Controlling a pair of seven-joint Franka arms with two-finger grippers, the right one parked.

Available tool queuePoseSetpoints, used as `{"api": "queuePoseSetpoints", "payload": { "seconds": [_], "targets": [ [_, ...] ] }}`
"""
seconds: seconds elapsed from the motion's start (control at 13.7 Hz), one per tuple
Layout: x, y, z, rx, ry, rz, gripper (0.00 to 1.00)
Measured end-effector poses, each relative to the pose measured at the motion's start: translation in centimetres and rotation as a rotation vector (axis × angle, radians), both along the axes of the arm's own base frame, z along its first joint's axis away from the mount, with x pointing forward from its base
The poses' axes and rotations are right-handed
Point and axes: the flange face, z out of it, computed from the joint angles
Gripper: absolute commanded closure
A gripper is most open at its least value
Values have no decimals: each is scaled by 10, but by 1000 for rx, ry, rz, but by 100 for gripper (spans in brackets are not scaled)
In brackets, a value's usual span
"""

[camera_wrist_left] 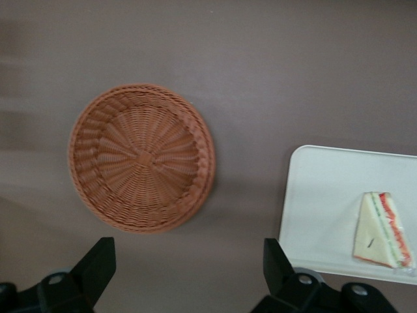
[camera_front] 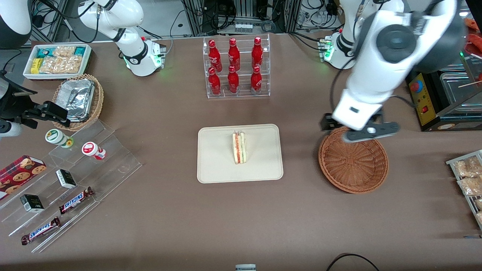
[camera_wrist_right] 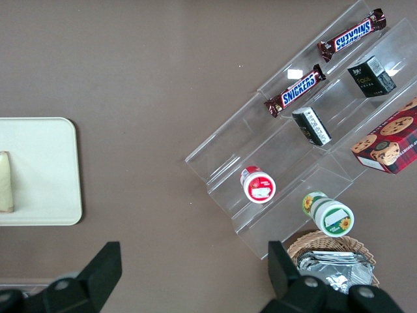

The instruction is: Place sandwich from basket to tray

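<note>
The sandwich (camera_front: 239, 147) is seen on the tray (camera_front: 214, 165); the gripper (camera_wrist_left: 189, 274), jaws wide and empty, is held above the emptied basket (camera_front: 353, 165), which could be clipped if lowered.

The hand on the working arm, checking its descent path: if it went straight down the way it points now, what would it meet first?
Probably bare table, beside the empty basket, though depth is unclear. The open hand holds nothing; the sandwich lies on the tray.
</note>
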Motion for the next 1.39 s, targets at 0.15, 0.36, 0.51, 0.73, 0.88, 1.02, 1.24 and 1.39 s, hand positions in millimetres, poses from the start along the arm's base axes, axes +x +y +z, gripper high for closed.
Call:
{"api": "queuePoseSetpoints", "payload": {
  "seconds": [0.15,0.36,0.51,0.73,0.88,1.02,1.24,1.39],
  "targets": [
    [2,41,10,-15,13,-19,0],
    [3,94,25,-38,23,-22,0],
    [0,120,34,-48,28,-28,0],
    [-6,154,47,-68,27,-15,0],
    [-8,163,51,-76,24,-7,0],
    [-9,162,51,-76,30,-8,0],
    [-10,170,51,-77,35,5,0],
    [-11,179,53,-79,32,3,0]
  ]
}}
